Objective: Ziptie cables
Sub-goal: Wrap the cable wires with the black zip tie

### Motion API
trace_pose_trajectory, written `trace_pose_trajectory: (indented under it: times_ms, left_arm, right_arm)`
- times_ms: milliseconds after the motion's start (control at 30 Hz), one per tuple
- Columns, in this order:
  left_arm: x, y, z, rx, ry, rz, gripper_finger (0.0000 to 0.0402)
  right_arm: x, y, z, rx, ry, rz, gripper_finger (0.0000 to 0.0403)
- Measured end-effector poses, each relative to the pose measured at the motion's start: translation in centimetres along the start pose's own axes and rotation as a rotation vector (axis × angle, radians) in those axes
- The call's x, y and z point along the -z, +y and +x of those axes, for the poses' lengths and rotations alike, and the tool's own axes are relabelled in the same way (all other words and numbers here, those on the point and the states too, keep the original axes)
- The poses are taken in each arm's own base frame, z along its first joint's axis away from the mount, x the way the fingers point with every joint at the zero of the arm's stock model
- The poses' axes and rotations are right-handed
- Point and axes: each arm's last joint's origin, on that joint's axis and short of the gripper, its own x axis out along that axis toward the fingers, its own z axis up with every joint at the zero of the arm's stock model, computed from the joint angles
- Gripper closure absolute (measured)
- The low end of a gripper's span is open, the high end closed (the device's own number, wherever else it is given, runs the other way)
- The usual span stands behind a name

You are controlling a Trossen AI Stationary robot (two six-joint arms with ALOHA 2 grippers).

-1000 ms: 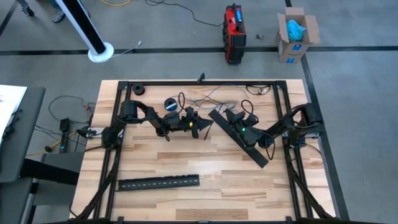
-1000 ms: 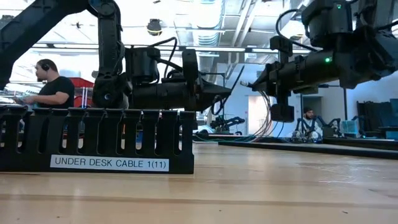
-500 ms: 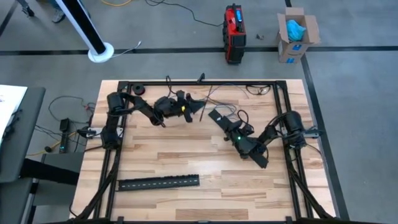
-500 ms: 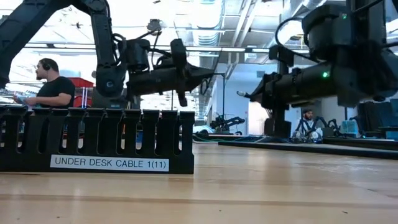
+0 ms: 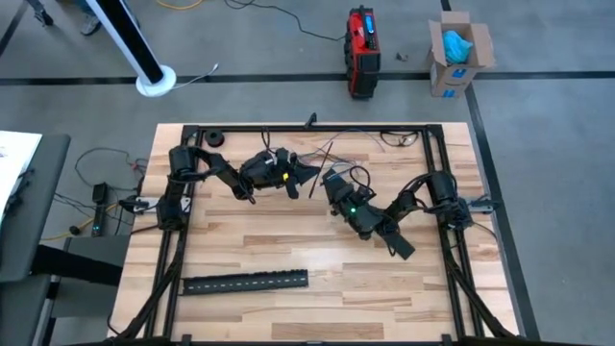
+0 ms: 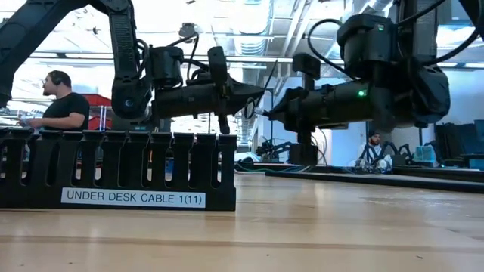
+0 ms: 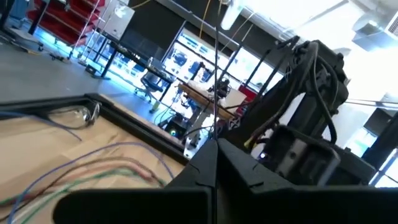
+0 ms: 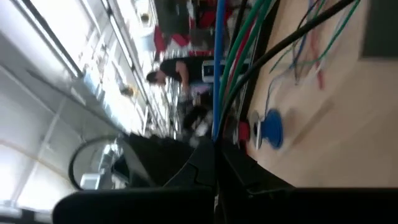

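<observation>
With the cables (image 5: 332, 151) running to the right gripper's tips from the bench's (image 5: 288, 240) twelve o'clock edge, both closed end effectors, left (image 5: 309, 171) and right (image 5: 325, 183), nearly meet above it, slotted strip (image 5: 245, 282) at six o'clock.

Overhead feed was evenly lit and sharp, only soft shadows on the table (image 5: 288, 240). Low cam was badly backlit: ceiling lights and windows blew out, so my arms read as near silhouettes. Near table edge was out of focus; the slotted strip (image 6: 121, 177) label stayed legible. Left wrist cam had glare from bright windows and a soft foreground. Right wrist cam was heavily smeared, ceiling and window side overexposed.
</observation>
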Motion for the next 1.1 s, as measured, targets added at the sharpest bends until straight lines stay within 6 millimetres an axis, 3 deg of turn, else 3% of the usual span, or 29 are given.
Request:
trace_pose_trajectory:
  times_ms: [367, 700, 933, 1100]
  left_arm:
    - [-0.9, -0.8, 1.8, 0.038, -0.057, 0.030, 0.0402]
    - [-0.3, -0.8, 1.8, 0.039, -0.040, 0.025, 0.0402]
    - [2.4, -0.5, 1.7, 0.040, 0.043, 0.017, 0.0402]
    - [2.2, -0.3, 1.6, 0.040, 0.035, 0.044, 0.0402]
  right_arm:
    - [1.0, 0.7, 0.6, -0.025, 0.048, -0.060, 0.0403]
    - [1.8, -0.2, -0.5, 0.029, 0.113, -0.152, 0.0398]
    - [2.0, -1.4, -0.8, 0.116, 0.176, -0.141, 0.0367]
    - [2.2, -2.1, -1.3, 0.186, 0.192, -0.129, 0.0325]
